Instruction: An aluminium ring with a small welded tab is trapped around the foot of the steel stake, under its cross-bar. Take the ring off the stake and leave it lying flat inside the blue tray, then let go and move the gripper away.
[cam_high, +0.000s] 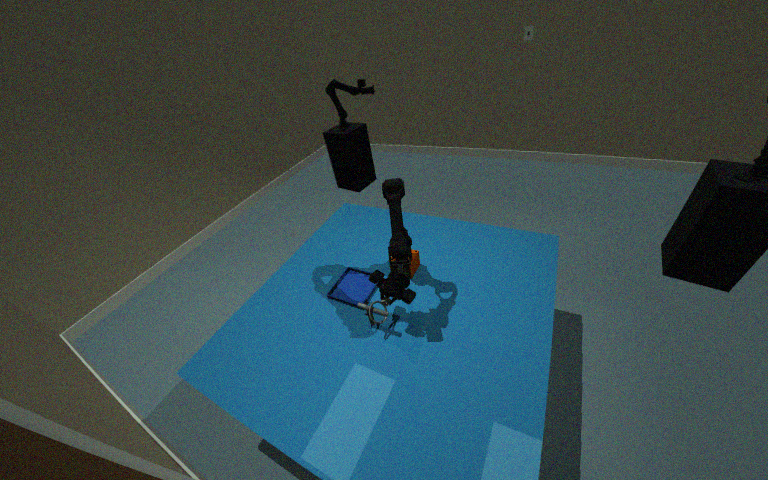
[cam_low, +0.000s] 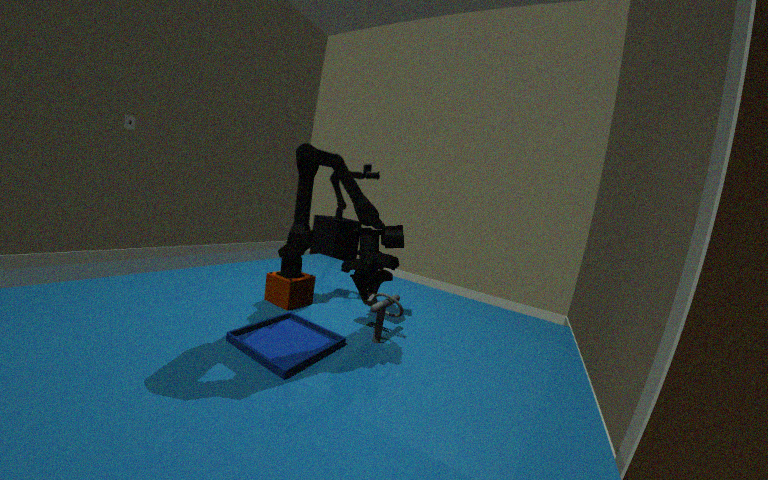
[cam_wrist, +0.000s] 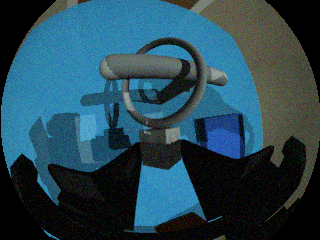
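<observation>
Gripping one ring's single tab: one pincer (cam_high: 389, 301) (cam_low: 368, 300) (cam_wrist: 160, 146), beside one cross-barred stake (cam_high: 362, 306) (cam_low: 378, 325) (cam_wrist: 145, 66).

Looks like a robotics lab or test rm, exact type can't be told. Bare beige-grey walls (cam_high: 169, 84) (cam_low: 453, 141) w/ pale skirting boards (cam_high: 509, 152) (cam_low: 481, 292), plus a small pale wall plate, prob. an outlet (cam_high: 528, 33) (cam_low: 129, 121). A black jointed robot arm (cam_high: 396, 217) (cam_low: 304, 198) stands on an orange box-shaped base (cam_high: 415, 261) (cam_low: 278, 291); behind it, another black jointed arm (cam_high: 337, 104) (cam_low: 338, 192) on a tall black block pedestal (cam_high: 351, 158) (cam_low: 334, 236). Light's dim; no home or kitchen furnishings identifiable.
</observation>
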